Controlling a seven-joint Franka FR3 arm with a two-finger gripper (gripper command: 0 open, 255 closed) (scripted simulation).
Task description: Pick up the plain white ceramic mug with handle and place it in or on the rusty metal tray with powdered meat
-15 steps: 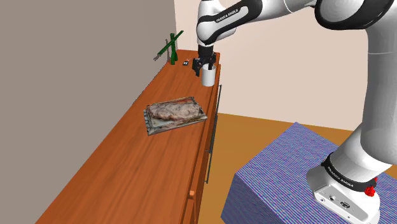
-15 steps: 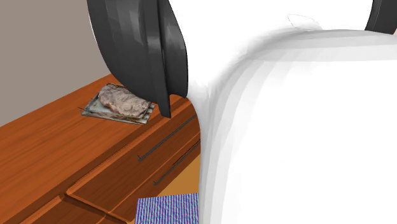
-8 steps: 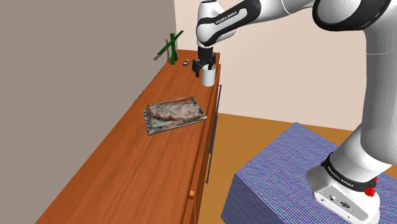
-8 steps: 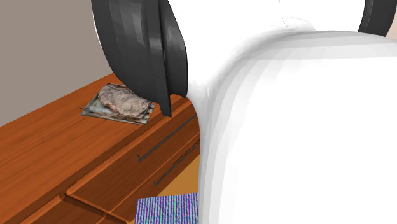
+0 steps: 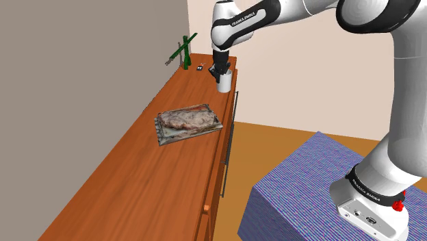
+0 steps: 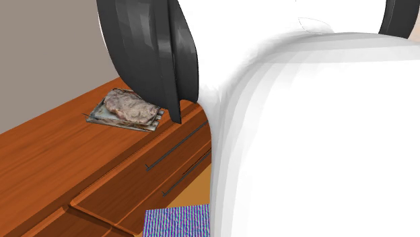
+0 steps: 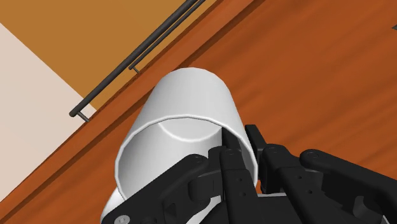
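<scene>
Brown wooden sideboard [image 5: 137, 178] lines a grey wall. From the shoulder view's left: a green upright gadget [image 5: 181, 53], the rusty flat metal tray [image 5: 161, 131] of pinkish meat, then the plain white cylindrical mug [image 5: 223, 84] near the front edge, well apart from the tray. The black gripper [image 7: 240, 145] pinches the mug's wall, one finger inside. So thin a grip may let it swing or slip when lifted. Since a second ago the fingers have drawn in; the mug stands unmoved.

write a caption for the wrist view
Gripper clasps the white mug by its wall, one finger inside, one outside, wooden top beneath
</scene>
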